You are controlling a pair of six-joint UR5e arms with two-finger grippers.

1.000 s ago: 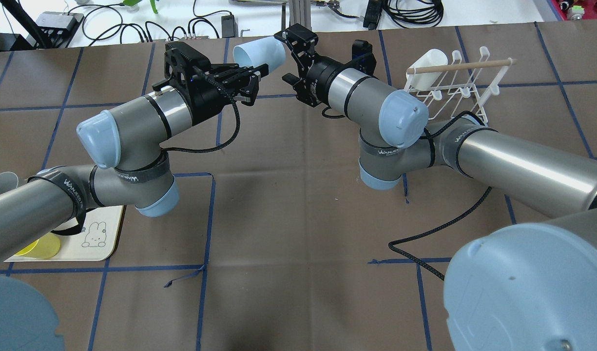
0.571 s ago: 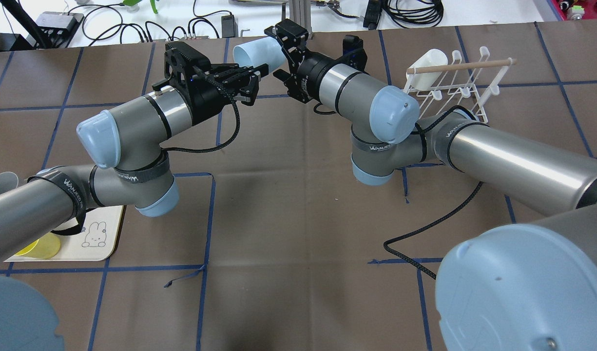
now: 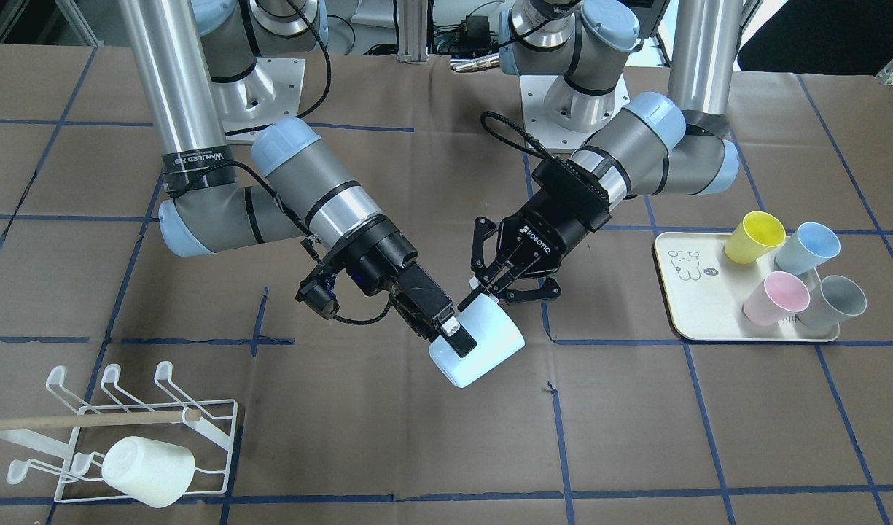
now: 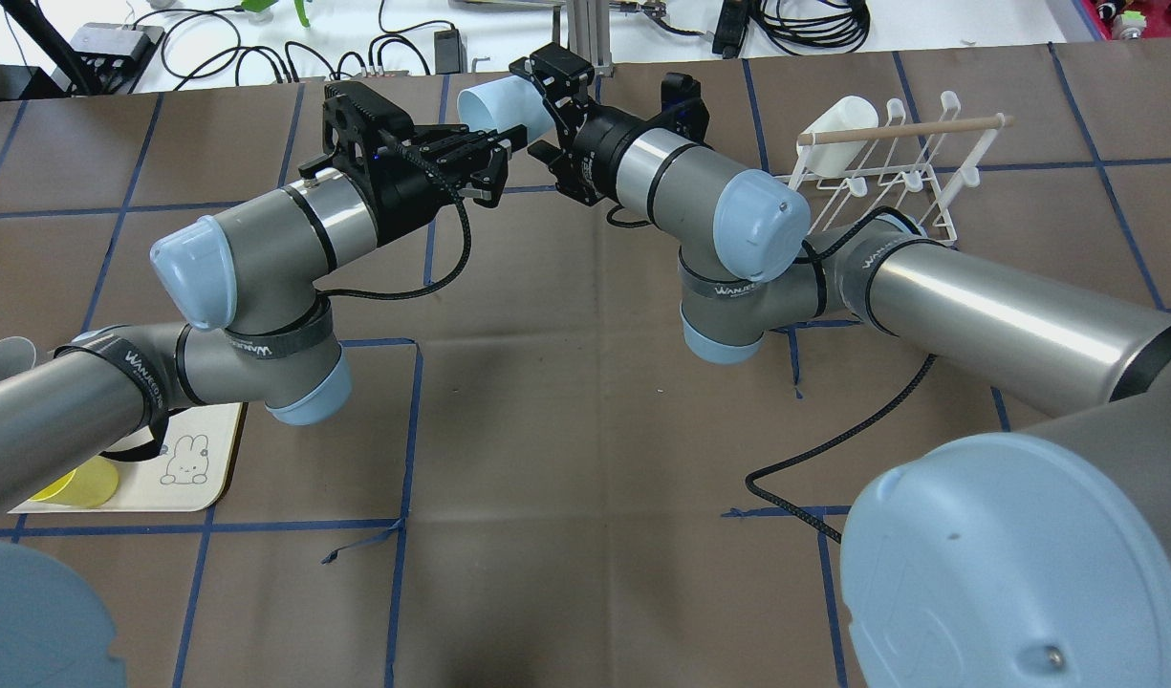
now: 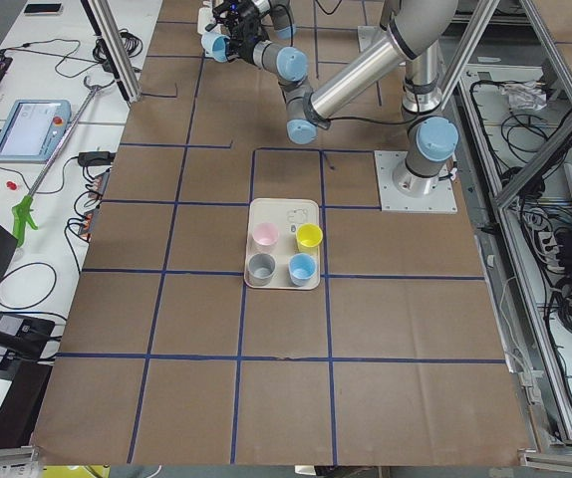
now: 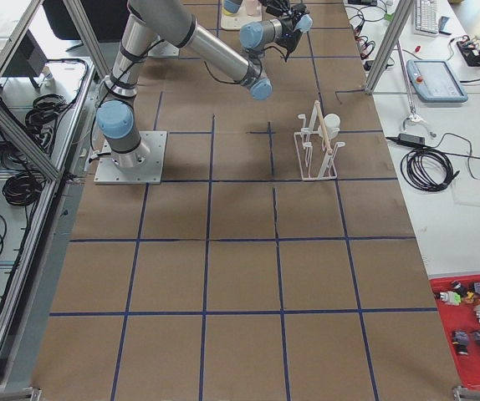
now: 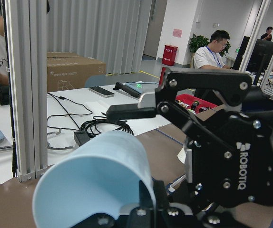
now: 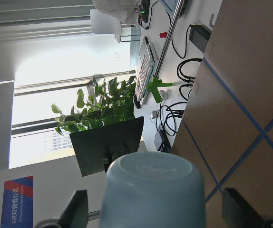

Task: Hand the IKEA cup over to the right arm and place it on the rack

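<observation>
Now cup [image 3: 490,350] hangs sideways, axis level, base pointing toward right claw [image 8: 154,211], which has advanced and straddles it, spread wide; left claw [image 3: 486,295] clamps it.

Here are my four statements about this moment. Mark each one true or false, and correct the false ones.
1. The left gripper holds the pale blue cup by its rim. True.
2. The right gripper is shut on that cup. False: its fingers are spread on either side of the cup's base, with gaps showing in the right wrist view.
3. The rack carries no cup. False: a white cup sits on it.
4. A yellow cup, a sky-blue cup, a pink cup and a grey cup stand on the tray. True.
</observation>
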